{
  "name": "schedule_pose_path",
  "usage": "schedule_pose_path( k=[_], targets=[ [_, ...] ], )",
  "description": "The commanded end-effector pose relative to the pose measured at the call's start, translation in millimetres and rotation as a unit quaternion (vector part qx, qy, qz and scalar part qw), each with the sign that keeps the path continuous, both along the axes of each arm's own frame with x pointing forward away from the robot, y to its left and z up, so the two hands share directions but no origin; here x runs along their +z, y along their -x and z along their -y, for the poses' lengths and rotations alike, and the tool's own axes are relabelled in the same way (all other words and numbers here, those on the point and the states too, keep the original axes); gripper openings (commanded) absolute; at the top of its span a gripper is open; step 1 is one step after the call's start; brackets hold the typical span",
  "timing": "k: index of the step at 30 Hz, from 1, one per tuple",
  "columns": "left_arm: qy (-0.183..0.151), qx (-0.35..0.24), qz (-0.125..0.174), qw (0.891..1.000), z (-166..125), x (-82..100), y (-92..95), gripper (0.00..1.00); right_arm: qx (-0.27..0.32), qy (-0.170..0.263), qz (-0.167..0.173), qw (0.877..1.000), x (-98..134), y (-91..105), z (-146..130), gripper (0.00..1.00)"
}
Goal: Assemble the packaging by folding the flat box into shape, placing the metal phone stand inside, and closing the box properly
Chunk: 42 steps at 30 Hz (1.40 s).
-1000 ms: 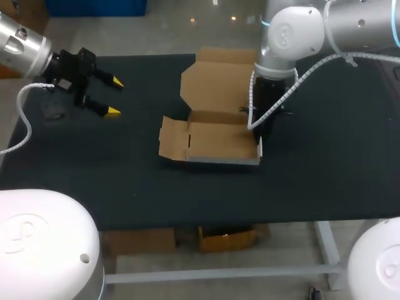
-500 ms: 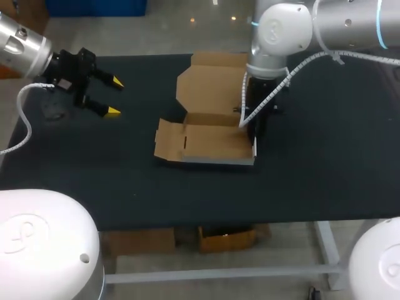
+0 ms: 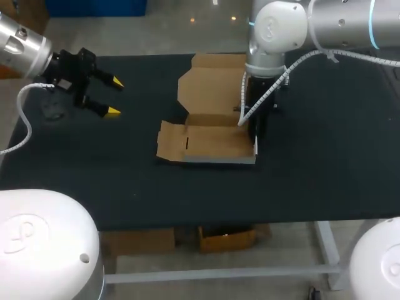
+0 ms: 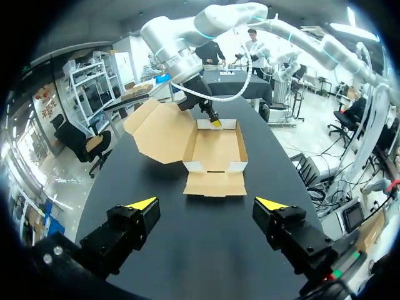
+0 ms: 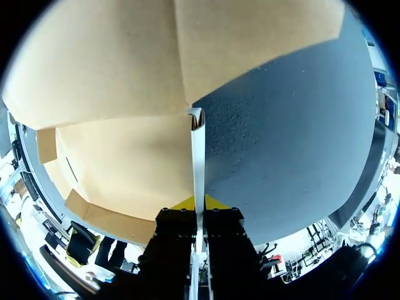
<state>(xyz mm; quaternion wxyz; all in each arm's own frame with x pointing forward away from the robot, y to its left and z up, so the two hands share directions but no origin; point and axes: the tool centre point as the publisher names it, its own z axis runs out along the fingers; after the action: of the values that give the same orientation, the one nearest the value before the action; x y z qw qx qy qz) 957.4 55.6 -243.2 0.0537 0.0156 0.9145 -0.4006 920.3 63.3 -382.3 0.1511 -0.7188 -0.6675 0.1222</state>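
At the table's left end, my left arm [image 3: 25,47] came in from the corner, and the left gripper [image 3: 115,97] hung above the black table [image 3: 125,181] with its yellow-tipped fingers spread wide and nothing between them. Its wrist view showed the left gripper [image 4: 206,203] facing down the tabletop toward the cardboard box [image 4: 215,147], well apart from it.

The cardboard box [image 3: 212,140] sat near the middle of the table, partly folded. Its left flap [image 3: 170,140] lay folded outward on the cloth. The shallow tray had its near wall raised. The lid [image 3: 212,90] stood open behind the tray, leaning back toward the far edge.

At the box's right end, the right gripper [image 3: 255,134] pointed down at a slant over the right side wall [image 3: 255,149]. In the right wrist view that thin white-edged wall [image 5: 198,150] ran upright between the yellow tips, and the right gripper [image 5: 199,203] was pressed onto it from both sides. My right arm [image 3: 325,25] reached in from the table's right.
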Motion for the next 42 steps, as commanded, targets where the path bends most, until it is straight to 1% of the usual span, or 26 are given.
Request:
schedule_pose_path(
  k=[1, 5, 15, 25, 34, 42],
  targets=[
    [-0.001, -0.001, -0.001, 1.000, 0, 0.8, -0.2, 1.00, 0.002, -0.003, -0.005, 1.000, -4, -4.2, -1, 0.00],
    [-0.001, -0.001, -0.001, 1.000, 0, 0.8, -0.2, 1.00, 0.000, -0.006, -0.009, 1.000, -10, -5.7, 0, 0.00],
    [-0.001, -0.001, -0.001, 1.000, 0, 0.8, -0.2, 1.00, -0.005, -0.003, -0.014, 1.000, -14, -7.1, 4, 0.00],
    [-0.001, -0.001, -0.001, 1.000, 0, 0.8, -0.2, 1.00, -0.004, -0.009, -0.023, 1.000, -25, -7.9, 2, 0.00],
    [-0.001, -0.001, -0.001, 1.000, 0, 0.8, -0.2, 1.00, -0.005, -0.004, -0.025, 1.000, -25, -8.0, 1, 0.00],
    [-0.001, -0.001, -0.001, 1.000, 0, 0.8, -0.2, 1.00, -0.014, 0.000, -0.017, 1.000, -26, -5.1, 1, 0.00]
  ],
)
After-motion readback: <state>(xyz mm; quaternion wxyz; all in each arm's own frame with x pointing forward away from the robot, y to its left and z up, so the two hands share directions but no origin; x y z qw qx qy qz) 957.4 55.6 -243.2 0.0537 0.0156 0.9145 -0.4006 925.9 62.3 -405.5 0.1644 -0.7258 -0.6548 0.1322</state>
